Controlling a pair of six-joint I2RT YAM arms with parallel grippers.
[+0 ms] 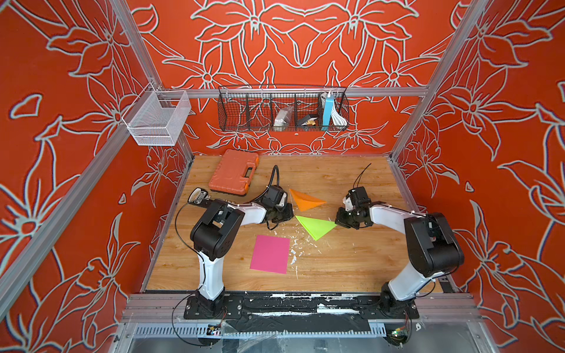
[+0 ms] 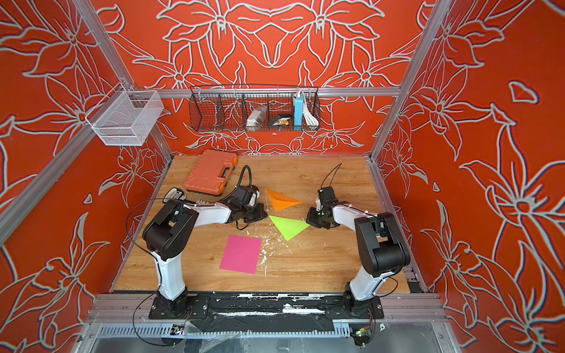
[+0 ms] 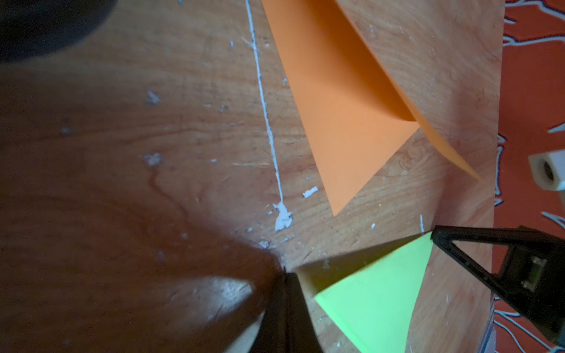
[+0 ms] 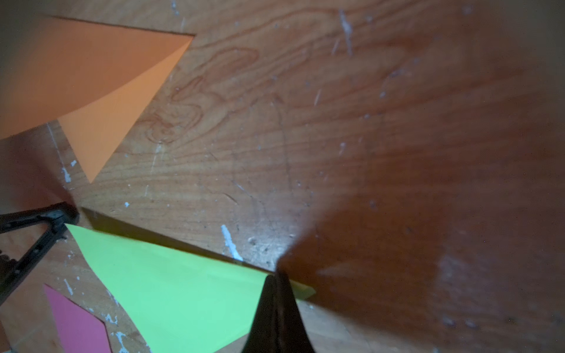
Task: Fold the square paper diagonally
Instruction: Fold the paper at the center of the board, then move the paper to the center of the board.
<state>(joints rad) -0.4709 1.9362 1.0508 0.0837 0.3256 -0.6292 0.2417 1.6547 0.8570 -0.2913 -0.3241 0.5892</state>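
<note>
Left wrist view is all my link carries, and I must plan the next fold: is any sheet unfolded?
Observer: Yes, a pink sheet lies flat and unfolded, nearer the arm bases than the green triangle.
Operator: Is anything lying on it?
Observer: No. Both top views show it bare, with white scraps on the table beside it.
Operator: Any obstacle outside my frame?
Observer: A closed orange tool case sits at the table's far edge, on the robot's left.
</note>
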